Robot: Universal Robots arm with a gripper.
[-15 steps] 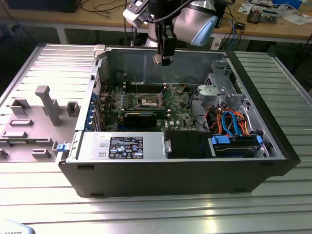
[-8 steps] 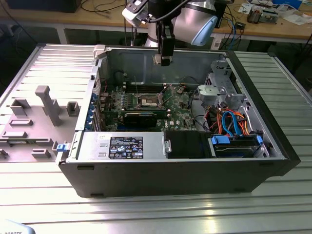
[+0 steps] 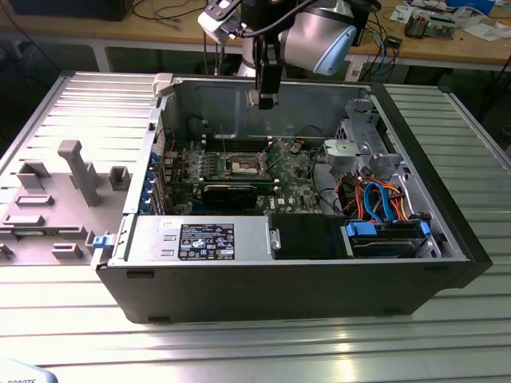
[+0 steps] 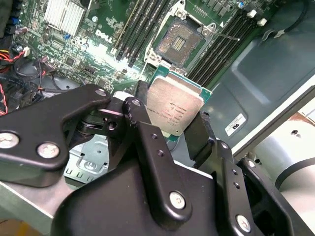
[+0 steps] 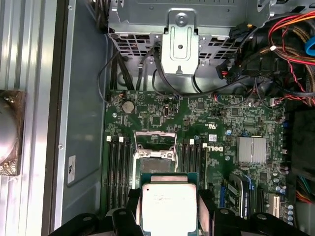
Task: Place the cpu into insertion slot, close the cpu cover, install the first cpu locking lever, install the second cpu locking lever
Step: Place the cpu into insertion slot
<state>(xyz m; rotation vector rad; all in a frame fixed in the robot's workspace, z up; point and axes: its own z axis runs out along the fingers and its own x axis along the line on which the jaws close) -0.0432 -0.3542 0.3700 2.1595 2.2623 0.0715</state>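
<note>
Showing a plain silver-grey square top edged in green, the cpu (image 4: 174, 110) sits clenched between the black jaws, held above the motherboard (image 5: 236, 123). Below lies the insertion slot (image 5: 156, 156), uncovered, with memory slots (image 5: 118, 167) flanking it. Its cpu cover (image 5: 155, 139) seems raised, though that is hard to judge.

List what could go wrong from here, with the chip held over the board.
1. The jaws pinch the cpu by two edges only, above the board. A slip could drop it onto the open socket and its bare contacts.
2. Memory slots stand close on both sides of the socket. The wide jaws might strike them going down.
</note>
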